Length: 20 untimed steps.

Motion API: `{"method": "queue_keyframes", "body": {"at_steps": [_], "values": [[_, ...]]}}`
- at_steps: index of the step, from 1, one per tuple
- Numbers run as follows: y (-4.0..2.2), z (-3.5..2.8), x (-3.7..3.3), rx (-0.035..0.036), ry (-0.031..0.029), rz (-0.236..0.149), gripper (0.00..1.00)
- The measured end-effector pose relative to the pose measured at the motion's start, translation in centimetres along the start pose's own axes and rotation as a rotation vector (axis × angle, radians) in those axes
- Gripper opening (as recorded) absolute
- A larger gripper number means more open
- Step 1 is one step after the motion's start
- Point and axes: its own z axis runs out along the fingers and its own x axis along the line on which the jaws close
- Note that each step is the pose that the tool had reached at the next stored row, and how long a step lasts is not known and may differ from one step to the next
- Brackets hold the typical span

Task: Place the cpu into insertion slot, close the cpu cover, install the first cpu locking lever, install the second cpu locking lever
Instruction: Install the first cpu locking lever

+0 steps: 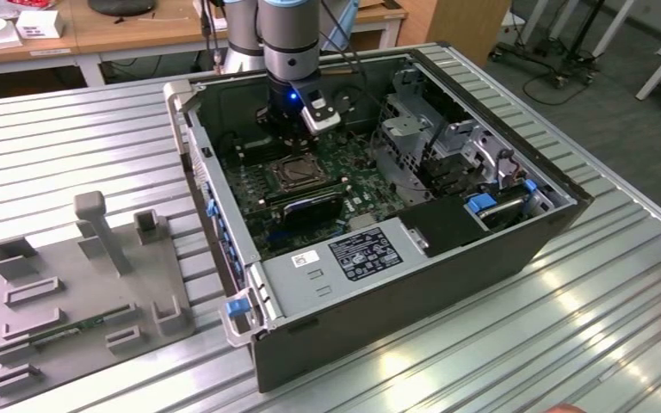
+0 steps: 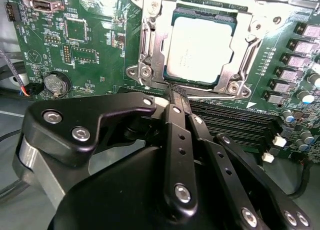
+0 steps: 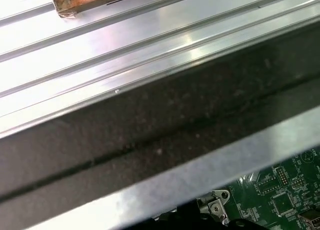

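we see the claw [image 2: 176, 96] with its two black fingers drawn together to a closed tip, and nothing visible pinched between them. in the exterior view the claw [image 1: 287, 136] hangs low inside the open computer case [image 1: 423, 292], over the green motherboard [image 2: 75, 55].

the cpu [image 2: 200, 50] lies just ahead of the claw tip, seated flat in the insertion slot [image 1: 296, 173], so we judge the first step done. the cpu cover [image 2: 152, 13] looks lowered around it, its silvery frame lying on all sides of the chip with the pale top showing through the cut-out; we take the second step as done or very nearly so.

the claw tip sits at the near edge of that frame, touching or just short of it; we cannot tell which. thin metal rods run along two sides of the cover, and we cannot tell whether either is hooked down, so both levers may remain. the long black memory slots [image 2: 235, 125] run just beside the fingers, under their outer side.
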Motion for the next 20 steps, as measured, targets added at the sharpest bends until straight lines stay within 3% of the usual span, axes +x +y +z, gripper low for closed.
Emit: {"method": "queue_keyframes", "body": {"at_steps": [9,13,20], "values": [[0.35,-0.19,0.26,-0.0003,-0.0015,0.004,0.1],[0.69,-0.21,0.59,-0.0011,-0.0048,0.008,0.1],[0.7,-0.22,0.68,-0.0028,-0.0084,0.008,0.1]]}}
